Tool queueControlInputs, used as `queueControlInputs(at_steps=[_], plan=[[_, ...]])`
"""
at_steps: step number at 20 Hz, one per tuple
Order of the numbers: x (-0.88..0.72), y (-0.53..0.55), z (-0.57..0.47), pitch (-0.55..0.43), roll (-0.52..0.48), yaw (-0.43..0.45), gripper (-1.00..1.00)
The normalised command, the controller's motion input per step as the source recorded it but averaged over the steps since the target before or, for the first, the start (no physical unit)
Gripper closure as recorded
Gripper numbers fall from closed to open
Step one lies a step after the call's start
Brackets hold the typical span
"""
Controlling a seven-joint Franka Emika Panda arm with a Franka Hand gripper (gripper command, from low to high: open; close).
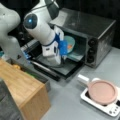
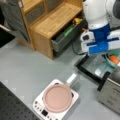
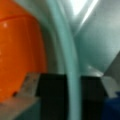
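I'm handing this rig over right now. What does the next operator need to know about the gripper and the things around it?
Gripper: at the open toaster oven, fingers either side of the teal plate's rim, apparently shut on it.
Plate: at the oven mouth above the lowered door, carrying an orange object.
Elsewhere: pink pan on the white hob; wooden cabinet with an open drawer.
Nothing shows the plate set down.

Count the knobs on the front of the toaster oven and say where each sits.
3, on the toaster oven, stacked in a column on its front panel, right of the open cavity in a front view: top knob, middle knob, bottom knob. None appears hidden.
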Motion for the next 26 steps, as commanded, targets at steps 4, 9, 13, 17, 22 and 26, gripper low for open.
queueControlInputs(at_steps=[4,9,13,17,22,26], plan=[[-0.05,-0.21,0.09,0.004,-0.049,0.094,1.00],[0.03,-0.25,0.13,0.056,-0.187,0.069,1.00],[0.15,-0.25,0.17,0.088,-0.354,-0.046,1.00],[0.22,-0.18,0.21,0.090,-0.504,-0.179,1.00],[0.23,-0.02,0.28,0.141,-0.455,-0.177,1.00],[0.20,0.08,0.35,0.215,-0.262,-0.090,1.00]])
